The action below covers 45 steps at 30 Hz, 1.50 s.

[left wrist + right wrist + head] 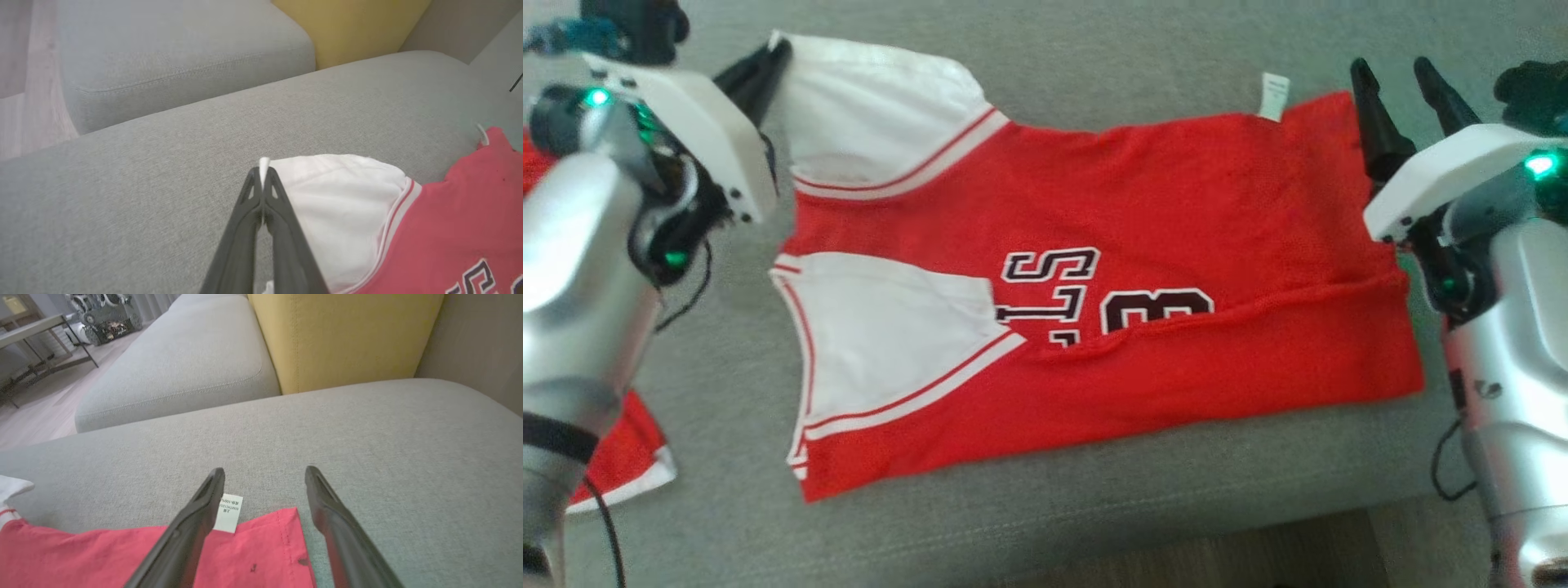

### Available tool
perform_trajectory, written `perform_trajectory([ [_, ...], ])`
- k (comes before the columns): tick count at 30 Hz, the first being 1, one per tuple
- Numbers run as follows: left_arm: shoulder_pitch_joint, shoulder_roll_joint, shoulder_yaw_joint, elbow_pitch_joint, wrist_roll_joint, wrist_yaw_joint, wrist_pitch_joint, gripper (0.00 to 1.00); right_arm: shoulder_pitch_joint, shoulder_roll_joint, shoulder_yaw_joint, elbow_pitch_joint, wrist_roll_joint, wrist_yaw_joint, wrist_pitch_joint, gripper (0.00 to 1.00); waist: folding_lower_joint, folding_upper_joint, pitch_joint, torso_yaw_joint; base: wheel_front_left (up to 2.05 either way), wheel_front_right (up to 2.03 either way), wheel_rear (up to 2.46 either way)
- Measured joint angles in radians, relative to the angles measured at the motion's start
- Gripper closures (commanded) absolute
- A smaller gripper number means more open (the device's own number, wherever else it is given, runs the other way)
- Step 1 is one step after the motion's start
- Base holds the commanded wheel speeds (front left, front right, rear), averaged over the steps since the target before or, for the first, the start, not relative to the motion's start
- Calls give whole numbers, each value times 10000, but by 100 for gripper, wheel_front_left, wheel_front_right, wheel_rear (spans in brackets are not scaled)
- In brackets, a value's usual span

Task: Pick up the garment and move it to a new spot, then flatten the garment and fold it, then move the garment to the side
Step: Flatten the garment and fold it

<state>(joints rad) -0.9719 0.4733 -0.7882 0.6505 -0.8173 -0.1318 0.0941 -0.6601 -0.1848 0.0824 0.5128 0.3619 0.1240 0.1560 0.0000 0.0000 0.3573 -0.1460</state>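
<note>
Jersey (pixel 1143 204) lies flat on the couch (pixel 1094 73) with one edge folded, my left gripper (pixel 768 61) is clamped on the white sleeve (pixel 874 106), my right gripper (pixel 1392 69) is gaping open, so I reckon more folding and the side-move remain.

The head camera looks down from high up at the grey sofa seat (pixel 1029 73) and the whole red shirt (pixel 1176 245). Each wrist camera sits low and close behind its hand, the left hand (pixel 263 171) and the right hand (pixel 264 471), facing across the seat. Both see the yellow cushion (pixel 347 335) behind.
</note>
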Motion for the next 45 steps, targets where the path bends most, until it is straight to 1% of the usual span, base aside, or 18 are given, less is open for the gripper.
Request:
perform_trajectory([
  [4,502,-19,-15,-489,-82,15,-376,100,-15,-437,94,291,305,0,748,0,0,0,-307,401,0,0,0],
  [8,812,-23,23,-1135,-244,178,-623,100,-21,-1104,249,596,343,0,1287,0,0,0,-454,766,0,0,0],
  [15,1264,-21,15,-2238,-244,481,-740,100,-74,-1766,786,1122,537,0,1720,0,0,0,-391,1225,0,0,0],
  [22,1317,23,-61,-2995,-242,686,-591,100,-750,-1965,1085,1902,545,0,1873,0,0,0,92,1390,0,0,0],
  [25,1317,46,-81,-3127,-240,719,-516,100,-981,-1973,1095,2136,514,0,1873,0,0,0,204,1422,0,0,0],
  [31,1316,105,-102,-3379,-238,805,-424,100,-1207,-1964,1095,3030,407,0,1923,0,0,0,374,1535,0,0,0],
  [35,1314,140,-102,-3482,-238,855,-420,100,-1459,-1921,1060,3321,520,0,2010,0,0,0,421,1555,0,0,0],
  [36,1314,148,-102,-3505,-238,880,-420,100,-1516,-1921,1108,3369,522,0,2013,4,0,0,434,1554,0,0,0],
  [37,1314,148,-107,-3505,-238,882,-420,100,-1535,-1921,1154,3394,562,0,2052,83,0,0,435,1557,0,0,0],
  [38,1314,146,-123,-3505,-238,892,-420,100,-1535,-1919,1204,3402,652,0,2073,100,0,0,423,1560,0,0,0],
  [41,1315,151,-134,-3503,-240,940,-420,100,-1535,-1919,1423,3405,796,2,2075,100,0,0,382,1536,0,0,0],
  [45,1314,167,-134,-3409,-240,970,-416,100,-1534,-1942,1590,3446,794,2,1503,100,0,0,343,1504,0,0,0],
])
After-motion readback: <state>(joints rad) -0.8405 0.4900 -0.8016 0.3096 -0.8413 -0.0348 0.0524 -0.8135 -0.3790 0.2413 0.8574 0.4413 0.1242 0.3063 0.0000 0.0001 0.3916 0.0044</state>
